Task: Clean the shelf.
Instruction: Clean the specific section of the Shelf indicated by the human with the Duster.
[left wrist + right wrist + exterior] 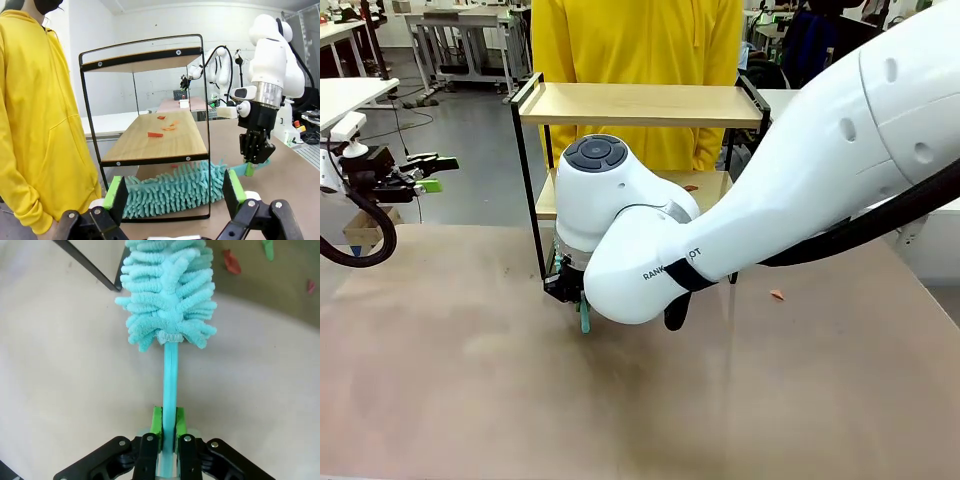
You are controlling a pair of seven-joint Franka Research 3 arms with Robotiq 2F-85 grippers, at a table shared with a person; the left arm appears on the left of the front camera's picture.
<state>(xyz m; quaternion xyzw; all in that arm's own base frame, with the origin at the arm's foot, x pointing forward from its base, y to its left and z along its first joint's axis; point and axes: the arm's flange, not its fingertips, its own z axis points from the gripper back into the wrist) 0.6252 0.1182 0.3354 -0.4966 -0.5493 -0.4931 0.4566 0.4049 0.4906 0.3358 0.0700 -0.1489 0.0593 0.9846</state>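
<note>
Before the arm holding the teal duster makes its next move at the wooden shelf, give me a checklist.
1. Grip: right gripper shut on the handle of the teal fluffy duster: ok.
2. Duster head on the lower board of the two-tier wooden, black-framed shelf: not ok, it lies on the tan table beneath.
3. Lower board free of red scraps: not ok.
4. Clearance: left gripper open, away from the shelf: ok.
5. No hand of the person in the yellow hoodie inside the shelf: ok.
</note>
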